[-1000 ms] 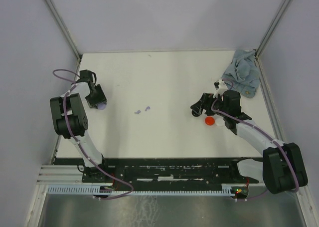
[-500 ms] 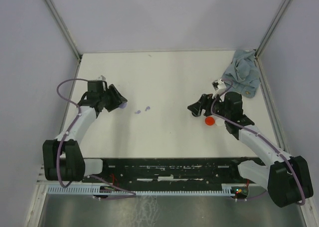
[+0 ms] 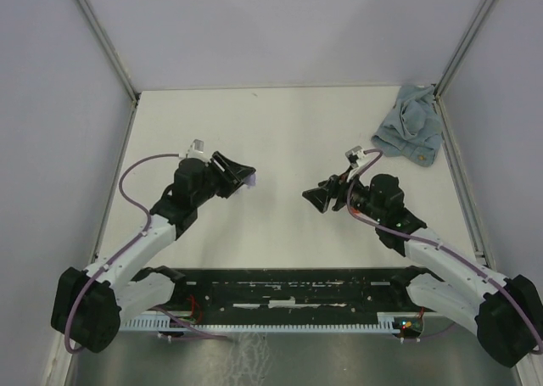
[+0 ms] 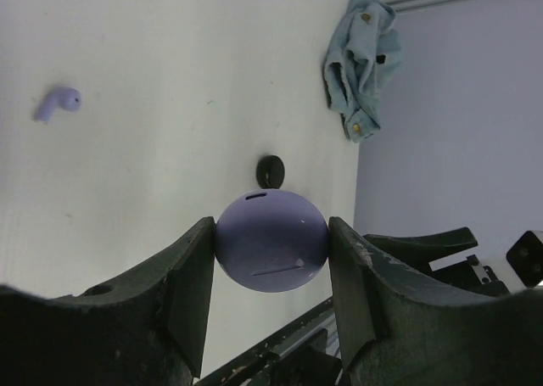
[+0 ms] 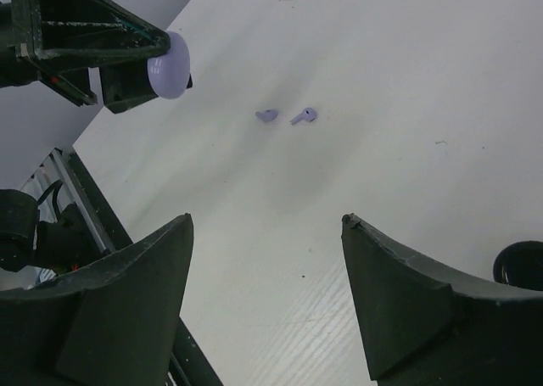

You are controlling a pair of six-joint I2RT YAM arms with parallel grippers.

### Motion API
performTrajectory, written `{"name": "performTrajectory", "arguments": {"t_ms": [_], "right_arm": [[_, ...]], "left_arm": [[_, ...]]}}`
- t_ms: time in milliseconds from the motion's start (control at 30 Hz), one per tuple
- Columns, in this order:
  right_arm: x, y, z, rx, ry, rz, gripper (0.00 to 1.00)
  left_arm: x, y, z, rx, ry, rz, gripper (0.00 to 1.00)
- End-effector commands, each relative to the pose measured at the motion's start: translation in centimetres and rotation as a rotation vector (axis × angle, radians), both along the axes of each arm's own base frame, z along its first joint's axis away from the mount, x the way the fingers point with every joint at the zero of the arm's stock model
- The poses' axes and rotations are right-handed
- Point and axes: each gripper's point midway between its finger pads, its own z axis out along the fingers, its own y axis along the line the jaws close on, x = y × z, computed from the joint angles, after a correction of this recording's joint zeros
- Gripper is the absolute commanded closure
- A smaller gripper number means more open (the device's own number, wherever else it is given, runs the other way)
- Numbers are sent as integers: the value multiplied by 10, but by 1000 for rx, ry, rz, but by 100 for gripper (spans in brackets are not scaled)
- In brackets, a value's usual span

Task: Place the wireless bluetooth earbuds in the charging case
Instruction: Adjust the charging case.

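since a second ago both arms have swung in toward the middle of the table (image 3: 288, 123). the left gripper (image 3: 244, 176), which was out at the 9 o'clock edge, now sits just left of centre. the right gripper (image 3: 319, 196) has moved just a little left, from just right of centre, and faces the left one across a gap. a red disc that lay in the open there is now hidden under the right arm.

the left fingers (image 4: 191, 276) are clamped on the round lilac case (image 4: 271, 240), one at each side. it has travelled with them and is off the table. the right fingers (image 5: 390, 293) stand well apart with nothing between them.

the two lilac earbuds (image 5: 303, 114) lie loose on the table, close together, at 12 o'clock from the right gripper's gap. from the left wrist one shows at 10 o'clock of the case. a black disc (image 4: 271, 170) lies beyond the case at 12 o'clock.

my reading: the case has been brought to the earbuds and the free gripper is lining up for a pick. no earbud is in the case yet, and i see no open lid.

no brand or writing can be read. the case shows only a short slot and a thin line.
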Motion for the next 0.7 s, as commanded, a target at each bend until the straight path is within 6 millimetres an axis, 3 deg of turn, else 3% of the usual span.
{"name": "performTrajectory", "arguments": {"t_ms": [0, 133, 367, 667], "right_arm": [[6, 11, 34, 100, -124, -44, 22], [2, 27, 40, 126, -175, -28, 23], [0, 57, 42, 104, -256, -14, 27], [1, 88, 45, 56, -367, -18, 34]], "left_arm": [[6, -21, 37, -246, -81, 70, 51], [3, -35, 33, -311, -66, 91, 52], [-5, -67, 41, -436, -73, 59, 52], [-8, -82, 46, -522, -64, 44, 52]]}}
